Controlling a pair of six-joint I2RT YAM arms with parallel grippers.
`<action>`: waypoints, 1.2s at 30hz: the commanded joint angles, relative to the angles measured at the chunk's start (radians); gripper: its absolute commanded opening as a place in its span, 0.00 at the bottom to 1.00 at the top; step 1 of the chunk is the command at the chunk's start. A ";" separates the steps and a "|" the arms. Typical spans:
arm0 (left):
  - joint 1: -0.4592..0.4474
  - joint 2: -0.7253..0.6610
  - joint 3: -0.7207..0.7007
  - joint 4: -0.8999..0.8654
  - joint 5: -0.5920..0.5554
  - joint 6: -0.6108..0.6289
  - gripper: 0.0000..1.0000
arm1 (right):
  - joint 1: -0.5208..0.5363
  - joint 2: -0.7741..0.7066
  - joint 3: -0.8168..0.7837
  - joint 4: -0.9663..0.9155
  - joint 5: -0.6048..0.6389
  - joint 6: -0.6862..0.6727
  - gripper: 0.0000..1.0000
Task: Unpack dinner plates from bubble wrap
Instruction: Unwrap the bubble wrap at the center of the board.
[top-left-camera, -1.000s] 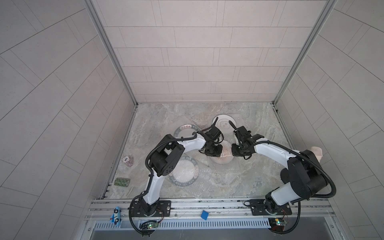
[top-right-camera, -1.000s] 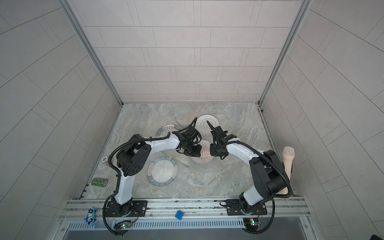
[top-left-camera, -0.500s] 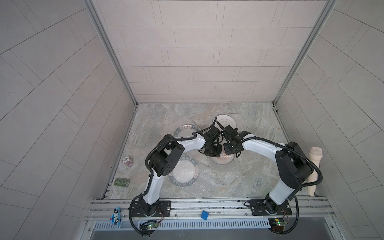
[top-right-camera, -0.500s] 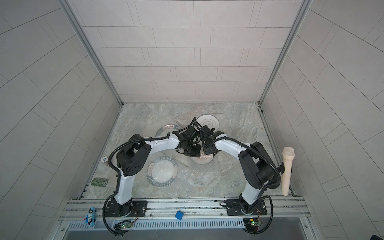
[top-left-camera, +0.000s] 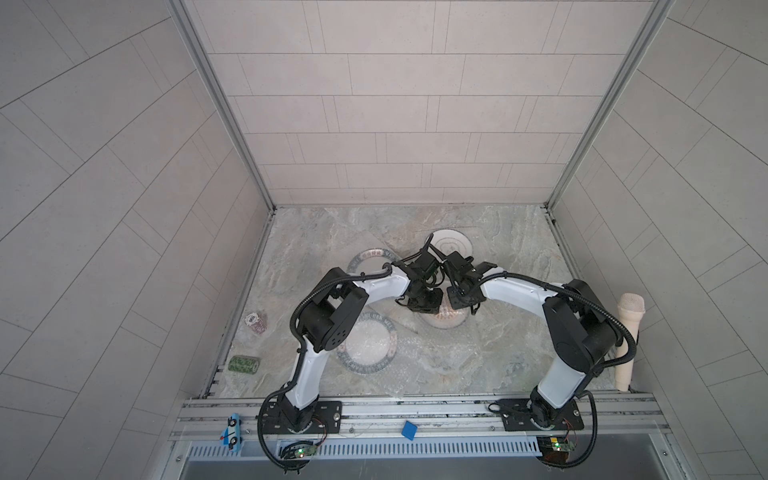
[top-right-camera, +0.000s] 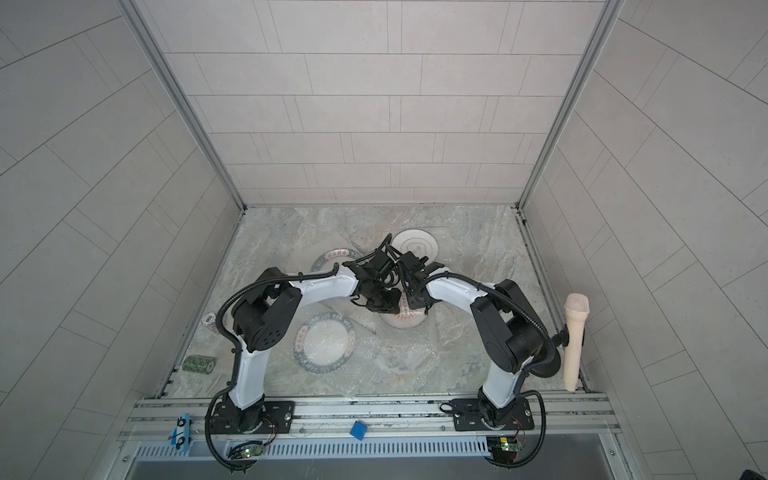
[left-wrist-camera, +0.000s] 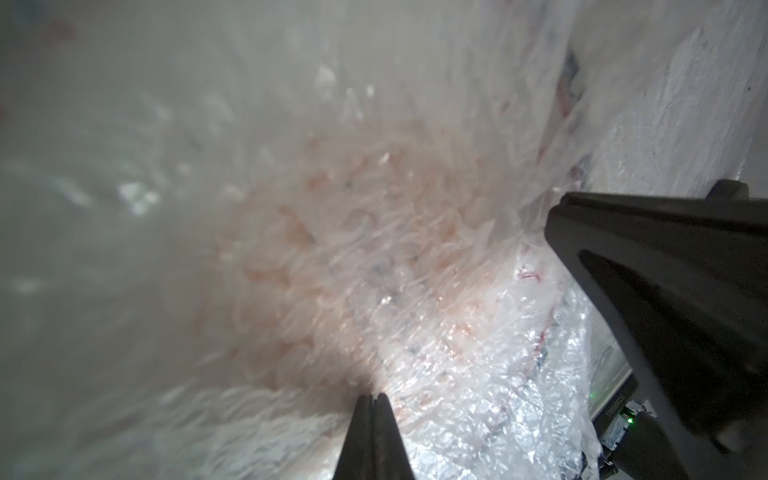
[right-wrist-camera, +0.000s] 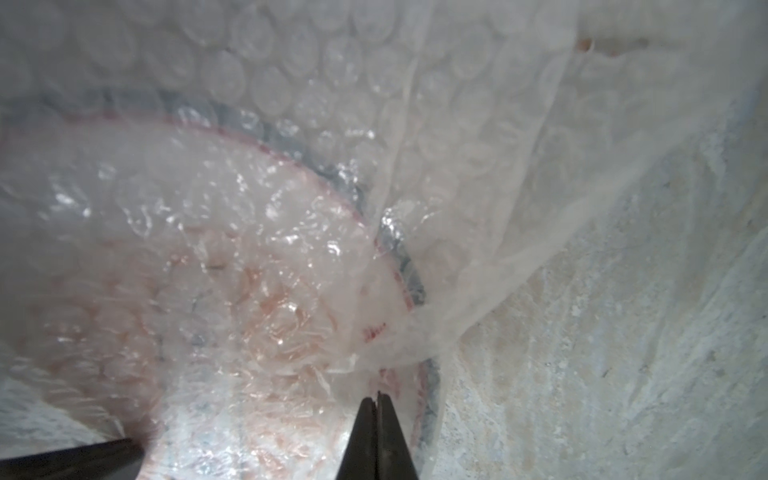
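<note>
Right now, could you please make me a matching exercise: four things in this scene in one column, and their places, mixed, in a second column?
Things: 1 orange-centred plate; 2 grey-ringed plate; 3 green patterned roll; 4 blue block.
Places: A on the front metal rail; B in the middle, under bubble wrap; C farthest back of the four; D by the left edge of the table.
Pairs: 1-B, 2-C, 3-D, 4-A.

both top views are evenly and softly lit, bright on the pale tiled walls (top-left-camera: 374, 124), with only faint shadows on the stone table (top-left-camera: 519, 257) under the arms (top-left-camera: 515, 291). straight wall lines bow toward the frame edges. in both wrist views the bubble wrap (left-wrist-camera: 478, 395) is very close, milky and mostly out of focus, with small white glints of glare.
</note>
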 joint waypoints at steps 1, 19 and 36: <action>-0.007 0.063 -0.047 -0.098 -0.089 -0.002 0.01 | 0.004 0.029 -0.008 0.000 0.034 0.004 0.00; -0.008 0.074 -0.036 -0.114 -0.099 -0.010 0.01 | -0.080 -0.133 -0.099 0.040 -0.026 0.014 0.02; -0.007 0.070 -0.051 -0.097 -0.085 -0.027 0.01 | -0.034 -0.041 -0.109 0.088 -0.071 -0.007 0.37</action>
